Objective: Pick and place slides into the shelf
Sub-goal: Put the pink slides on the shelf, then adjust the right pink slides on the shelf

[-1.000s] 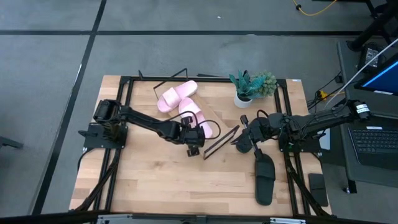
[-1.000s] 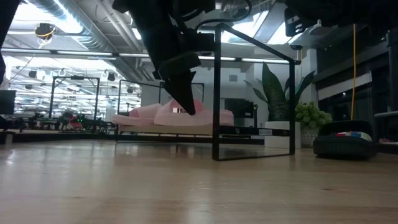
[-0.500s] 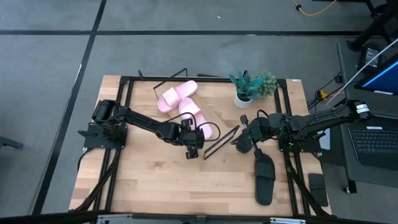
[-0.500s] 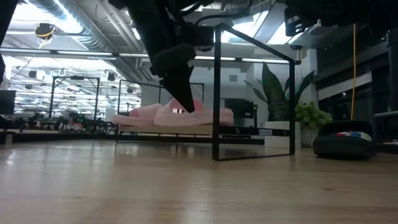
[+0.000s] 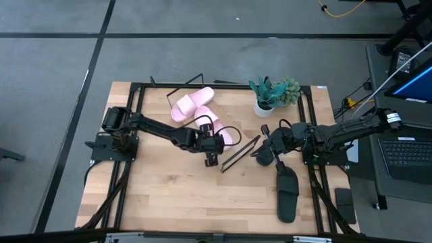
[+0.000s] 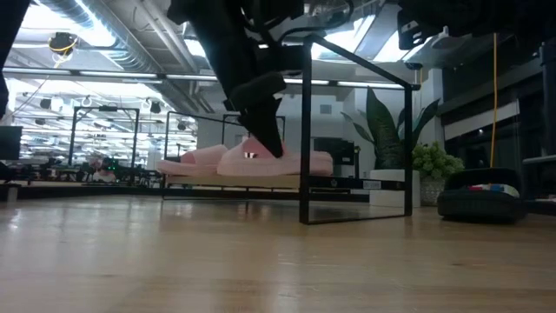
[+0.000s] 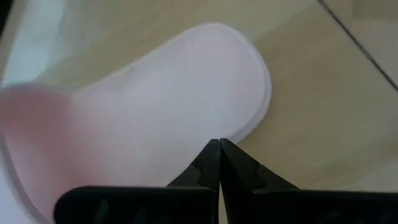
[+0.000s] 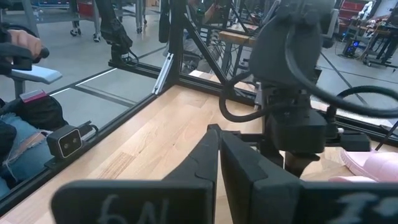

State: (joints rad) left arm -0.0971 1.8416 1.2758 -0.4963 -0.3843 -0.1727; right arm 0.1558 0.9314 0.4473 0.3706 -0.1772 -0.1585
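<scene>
Two pale pink slides lie on the slanted light-wood shelf [image 5: 233, 145]: one farther back [image 5: 191, 102], one nearer [image 5: 217, 125]. The shelf's black wire frame [image 6: 356, 130] stands in front of them in the low view. My left gripper [image 5: 217, 145] is shut, with its tips down at the nearer pink slide [image 7: 155, 106]. One black slide [image 5: 287, 192] lies flat on the table near the right edge. The second black slide is partly hidden under my right gripper. My right gripper [image 5: 260, 155] hovers shut at the shelf's right end, touching nothing. My left gripper touches the nearer pink slide with its shut fingertips [image 7: 219, 149], at the rim of the sole [image 7: 245, 127] close to its rounded end. The fingers slant down from above [image 6: 269, 143]. The slide lies flat on the shelf board and is not lifted.
A small potted plant [image 5: 273, 94] stands at the table's far right. A laptop [image 5: 408, 145] sits beyond the right edge. Black frame rails [image 5: 135, 155] run along both table sides. Bare wood [image 5: 175, 196] spreads across the near half of the table.
My left gripper, still shut, has drawn back a little and then moved toward the table's right and far side against the nearer pink slide. The slide has slid slightly to the right on the shelf board. The right arm has kept still.
</scene>
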